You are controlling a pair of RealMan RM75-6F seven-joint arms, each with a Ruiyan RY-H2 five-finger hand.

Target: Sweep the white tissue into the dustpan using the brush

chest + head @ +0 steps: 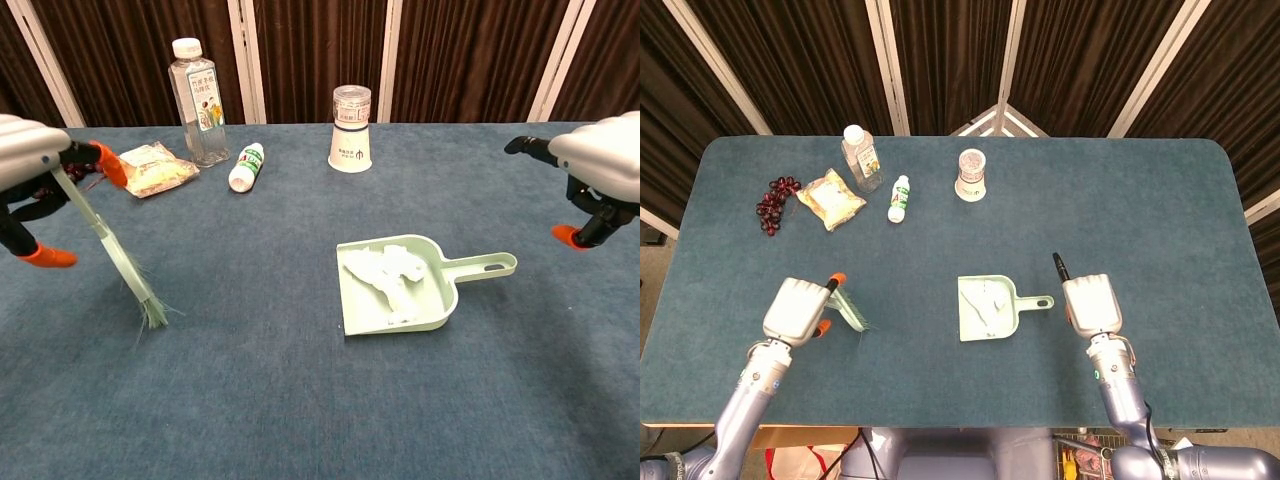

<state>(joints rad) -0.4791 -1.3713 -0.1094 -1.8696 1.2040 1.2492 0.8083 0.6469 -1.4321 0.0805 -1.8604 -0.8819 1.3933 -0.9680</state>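
While crumpled tissue fills the plastic dustpan, left hand fingers release the bristled brush

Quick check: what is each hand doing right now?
Left hand: releasing the brush.
Right hand: holds nothing, fingers apart, off the dustpan.

table: matt blue cloth | dustpan: smooth green plastic | tissue: crumpled white paper

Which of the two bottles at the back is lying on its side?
The small white bottle with the green label; the taller clear water bottle to its left stands upright.
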